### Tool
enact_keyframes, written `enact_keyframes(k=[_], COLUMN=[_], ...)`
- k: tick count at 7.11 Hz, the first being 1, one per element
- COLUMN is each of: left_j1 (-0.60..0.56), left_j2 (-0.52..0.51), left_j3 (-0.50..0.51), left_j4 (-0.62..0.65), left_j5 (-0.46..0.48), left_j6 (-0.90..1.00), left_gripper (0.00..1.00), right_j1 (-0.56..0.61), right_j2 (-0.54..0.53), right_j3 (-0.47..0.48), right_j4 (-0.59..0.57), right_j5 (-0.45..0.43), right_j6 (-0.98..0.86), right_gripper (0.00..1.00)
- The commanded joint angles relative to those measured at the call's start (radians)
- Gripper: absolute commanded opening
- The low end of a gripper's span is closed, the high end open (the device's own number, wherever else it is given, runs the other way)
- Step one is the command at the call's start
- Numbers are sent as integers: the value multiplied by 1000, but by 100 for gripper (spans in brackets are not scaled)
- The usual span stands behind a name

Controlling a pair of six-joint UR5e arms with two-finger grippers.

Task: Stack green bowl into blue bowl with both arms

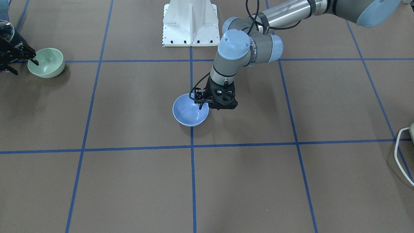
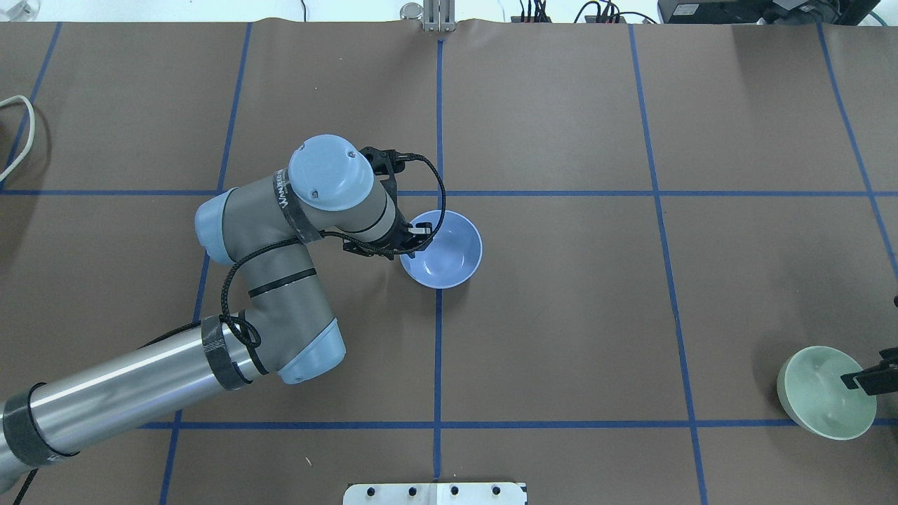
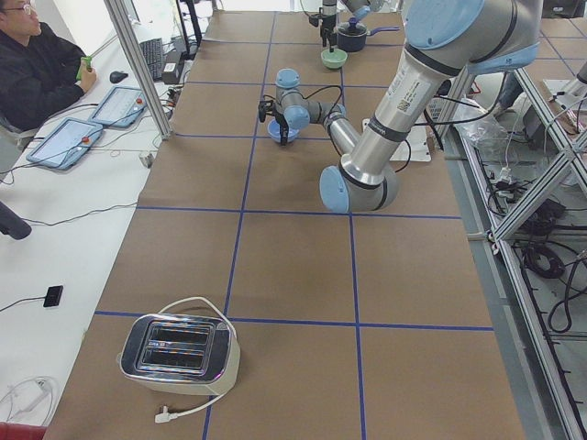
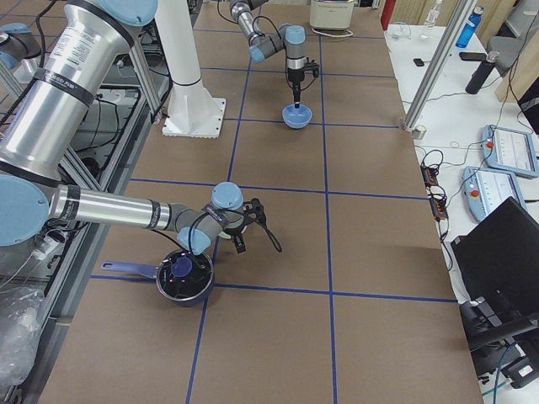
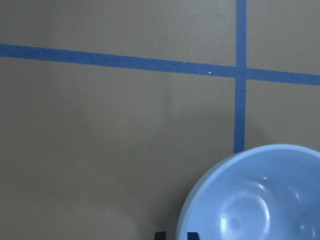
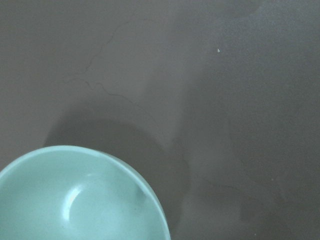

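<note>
The blue bowl [image 1: 189, 113] [image 2: 449, 252] stands near the table's centre on a blue tape line. My left gripper [image 1: 201, 102] [image 2: 419, 231] is opening at its rim on the robot's left side. In the left wrist view the two fingertips [image 5: 160, 235] straddle the rim of the blue bowl [image 5: 260, 200]. The green bowl [image 1: 48, 63] [image 2: 821, 393] is far out on the robot's right. My right gripper [image 1: 33, 61] [image 2: 861, 379] is open at its rim. The bowl rests on the table. It also shows in the right wrist view [image 6: 75, 200].
A dark pot [image 4: 184, 276] sits close to the green bowl by the right arm. A toaster [image 3: 179, 348] stands at the table's left end, with a white cable [image 1: 399, 152]. The white pedestal base [image 1: 190, 24] is at the robot's side. Operators sit beside the table.
</note>
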Motion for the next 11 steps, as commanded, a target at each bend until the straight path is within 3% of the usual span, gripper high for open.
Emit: enact_keyframes(k=[1,3,4,6,7,9,10,11], left_j1=[-86,-155,-189,-273,-298,-388,-443,-499], left_j2=[25,71,92,159,239,429,507,558], left_j3=[-50,-102,-115,-160,-206,-263,-276,-273], left_j4=[4,8,8,8,8,-13,-59,-70], left_j5=[-115,-184,-218,-292,-289,-292,-306,-344], left_j6=[7,36,57,103,215,443,529,611], left_gripper=[97,97,97,98,98,98,98,98], right_j1=[-9,-20,-23,-22,-20,95,200,232], right_j2=[2,8,9,18,34,133,249,352], right_j3=[-6,-9,-9,-9,-9,3,26,69], right_j4=[0,0,-3,0,3,-58,-210,-389], right_j5=[-1,-1,2,4,10,141,200,226], right_j6=[0,0,9,11,21,60,63,64], right_gripper=[53,23,0,0,0,0,0,0])
